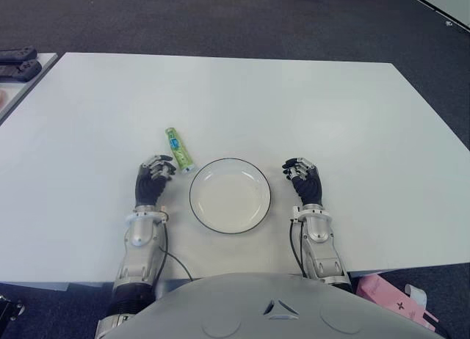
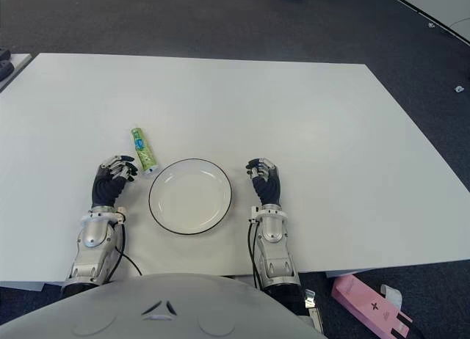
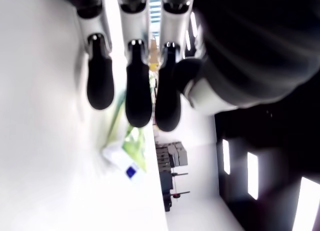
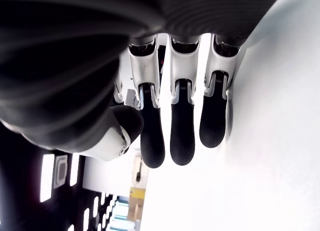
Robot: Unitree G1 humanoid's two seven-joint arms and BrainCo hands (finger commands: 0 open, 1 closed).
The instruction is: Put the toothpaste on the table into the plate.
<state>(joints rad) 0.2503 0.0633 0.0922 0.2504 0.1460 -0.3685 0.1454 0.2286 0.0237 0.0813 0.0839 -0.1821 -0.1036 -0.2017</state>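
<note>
Fingers loosely curled and holding nothing, the left hand (image 1: 153, 180) sits just short of the small green toothpaste tube (image 1: 179, 150), its label too small to read, lying on the white table (image 1: 330, 119) beside the black-rimmed white round plate (image 1: 230, 195), with the empty, relaxed right hand (image 1: 304, 180) opposite.

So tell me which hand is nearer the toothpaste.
Left. The left hand sits just beside the toothpaste tube; the right hand is beyond the plate.
</note>
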